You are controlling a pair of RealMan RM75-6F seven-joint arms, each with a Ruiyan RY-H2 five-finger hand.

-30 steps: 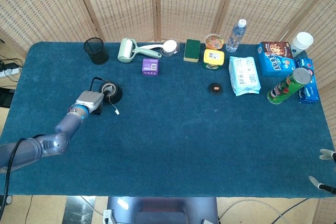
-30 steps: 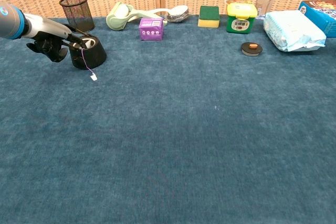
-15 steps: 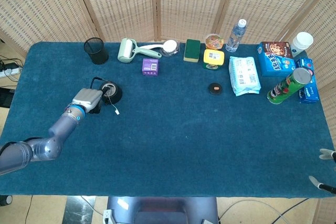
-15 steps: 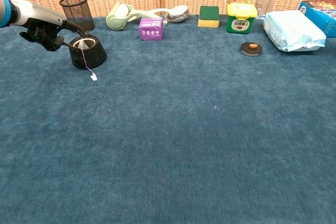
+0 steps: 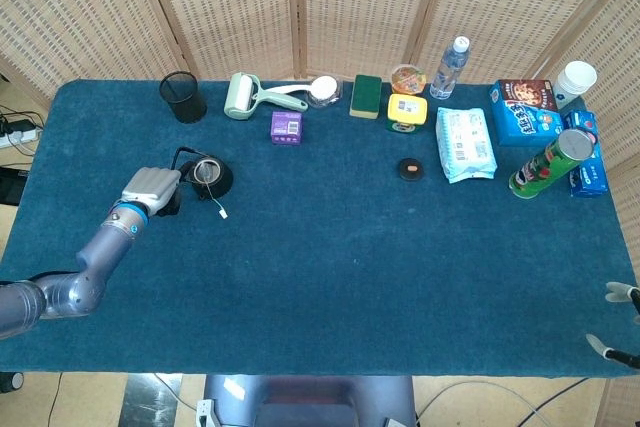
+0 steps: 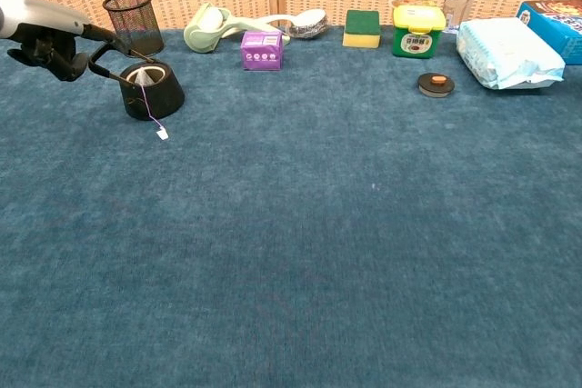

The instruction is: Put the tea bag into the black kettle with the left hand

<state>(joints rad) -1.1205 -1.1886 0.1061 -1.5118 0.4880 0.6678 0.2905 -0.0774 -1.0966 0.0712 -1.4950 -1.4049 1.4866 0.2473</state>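
Observation:
The black kettle [image 5: 208, 177] [image 6: 153, 91] stands on the blue cloth at the left. The white tea bag [image 6: 140, 74] sits in its open top. Its string hangs over the rim, and the tag [image 5: 222, 213] [image 6: 162, 134] lies on the cloth. My left hand [image 5: 150, 190] [image 6: 50, 43] is just left of the kettle, beside its wire handle, and holds nothing. Only the fingertips of my right hand [image 5: 618, 319] show at the bottom right edge of the head view; they are spread with nothing between them.
Along the back stand a black mesh cup [image 5: 183, 96], a lint roller [image 5: 243, 96], a purple box [image 5: 286, 127], a sponge [image 5: 366, 95], a yellow jar [image 5: 407, 112] and a bottle [image 5: 449, 67]. A small lid [image 5: 410, 168], a wipes pack [image 5: 465, 144], boxes and a can [image 5: 550, 162] lie right.
My left hand has risen a little, beside the kettle. The tea bag stays in the kettle with its tag on the cloth. The right hand has not moved.

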